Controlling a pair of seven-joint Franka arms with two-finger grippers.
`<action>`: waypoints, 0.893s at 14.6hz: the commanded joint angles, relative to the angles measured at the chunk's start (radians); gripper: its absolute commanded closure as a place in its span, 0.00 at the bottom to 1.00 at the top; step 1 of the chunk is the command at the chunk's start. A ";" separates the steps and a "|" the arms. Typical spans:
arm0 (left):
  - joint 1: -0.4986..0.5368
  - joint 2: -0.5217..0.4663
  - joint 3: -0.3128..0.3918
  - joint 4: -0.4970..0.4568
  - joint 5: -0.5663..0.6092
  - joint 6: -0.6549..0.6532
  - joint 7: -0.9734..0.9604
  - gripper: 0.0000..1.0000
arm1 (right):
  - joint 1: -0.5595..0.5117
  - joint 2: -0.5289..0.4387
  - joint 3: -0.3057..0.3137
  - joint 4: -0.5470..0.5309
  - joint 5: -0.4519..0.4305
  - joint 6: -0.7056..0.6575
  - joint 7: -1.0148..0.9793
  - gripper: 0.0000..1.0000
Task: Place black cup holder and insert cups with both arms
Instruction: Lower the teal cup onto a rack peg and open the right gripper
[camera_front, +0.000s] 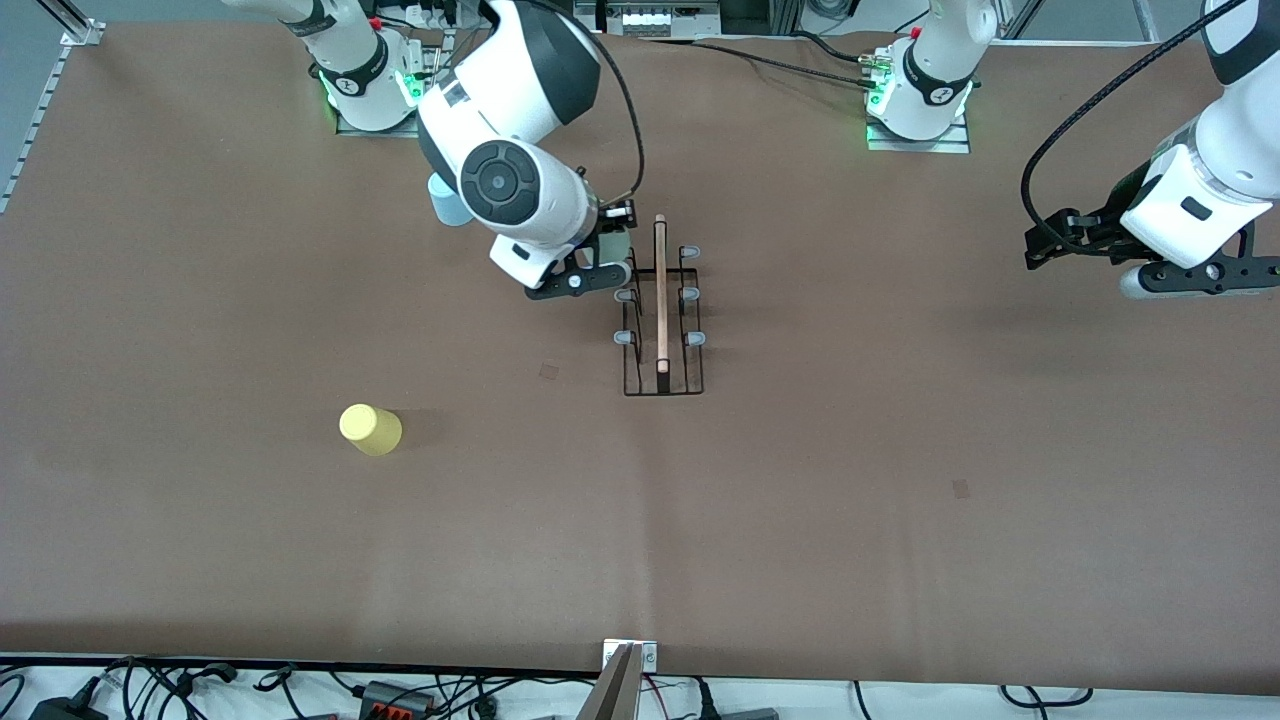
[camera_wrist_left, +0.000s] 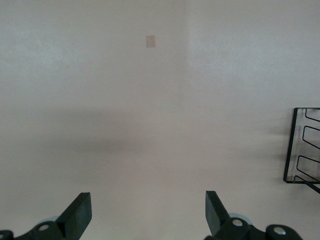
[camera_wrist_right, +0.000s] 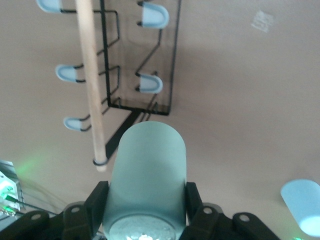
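From my remote station I see the black cup holder (camera_front: 661, 305) standing upright on the brown counter (camera_front: 800, 500), about in the middle btw the two arms' ends, with its light wooden rod (camera_front: 660, 295) on top and the pale grey-blue pegs (camera_front: 694, 339) sticking out to both sides. The right gripper (camera_wrist_right: 145, 205) is over the counter just beside the holder, at the end of the holder that is toward the robots' bases, and it is pinching the pale mint green cup (camera_wrist_right: 146, 180); in the right wrist view the two fingers (camera_wrist_right: 95, 202) press on both sides of the cup, and the rod end (camera_wrist_right: 100, 162) is very near to the cup, but I cannot tell if they touch. All pegs that I can see carry no cup. The light blue cup (camera_front: 447, 200) is on the counter close to the right arm's base, partly covered by the arm in the front view. The yellow cup (camera_front: 370, 429) lies well apart from the holder, nearer to the front camera and toward the right arm's end of the counter. The left gripper (camera_wrist_left: 148, 212) waits over bare counter at the left arm's end, well apart from the holder, fingers spread wide w/ nothing btw them; only a corner of the holder's wire base (camera_wrist_left: 302, 145) shows in the left wrist view.
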 joint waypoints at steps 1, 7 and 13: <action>0.015 0.004 -0.016 0.016 0.018 0.001 0.018 0.00 | 0.040 0.051 -0.012 0.023 0.018 0.034 0.010 0.82; 0.015 0.004 -0.016 0.016 0.018 0.001 0.020 0.00 | 0.060 0.088 -0.014 0.022 0.014 0.060 0.046 0.82; 0.015 0.004 -0.016 0.016 0.018 0.001 0.020 0.00 | 0.058 0.093 -0.015 0.017 0.011 0.056 0.046 0.81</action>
